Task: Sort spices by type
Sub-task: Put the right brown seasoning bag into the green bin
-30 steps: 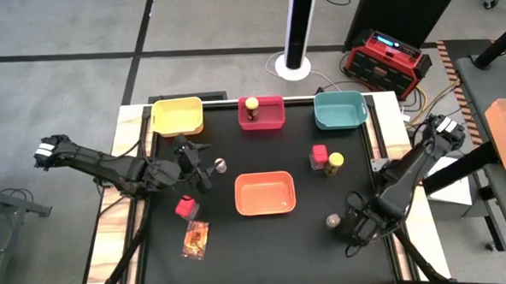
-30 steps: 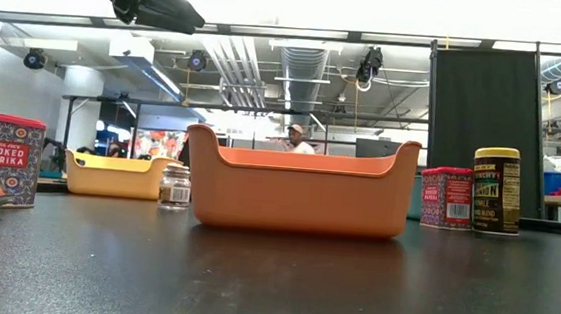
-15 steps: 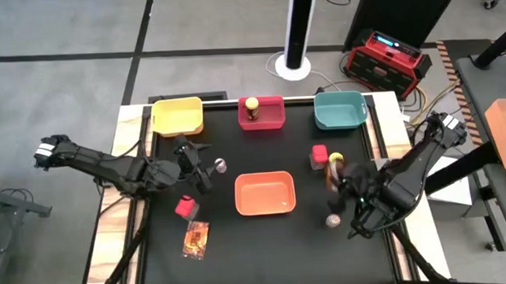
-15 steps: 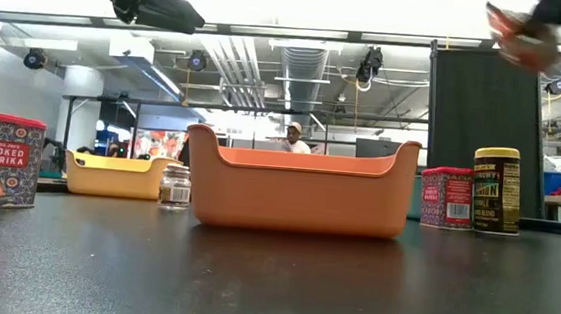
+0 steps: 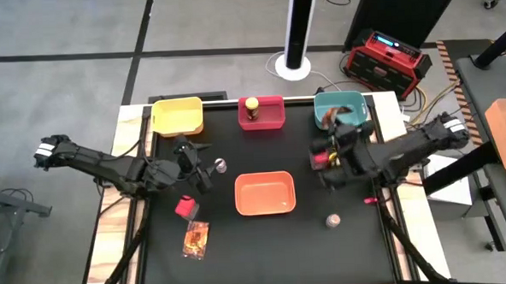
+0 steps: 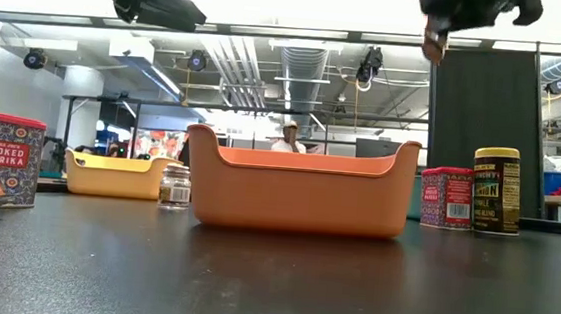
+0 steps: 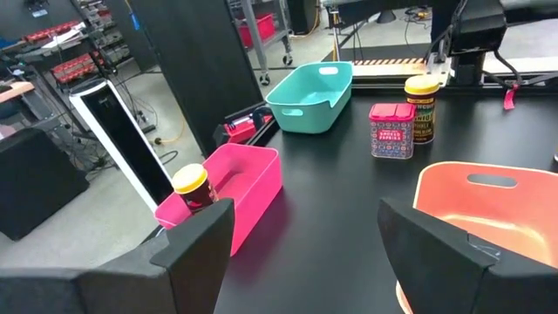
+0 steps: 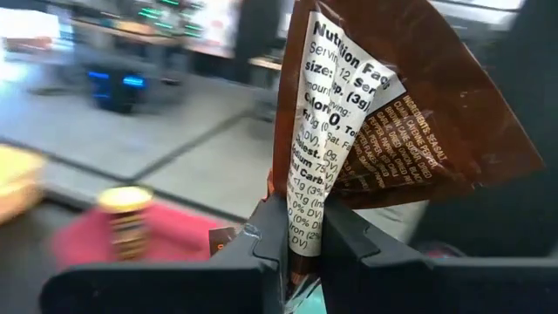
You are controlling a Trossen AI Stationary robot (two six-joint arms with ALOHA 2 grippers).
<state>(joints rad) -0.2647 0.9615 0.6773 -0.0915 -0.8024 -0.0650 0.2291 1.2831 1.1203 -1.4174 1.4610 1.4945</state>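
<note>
The right hand (image 8: 296, 253) is clenched on the lower edge of a flat brown printed packet (image 8: 384, 113) and carries it in the air near the teal tray (image 5: 340, 110). The packet looks light and soft; it bends above the pinch, so it may swing or slip. A hold nearer its middle would probably be steadier. The left hand (image 7: 305, 253) waits released above the counter (image 5: 266, 236).
</note>
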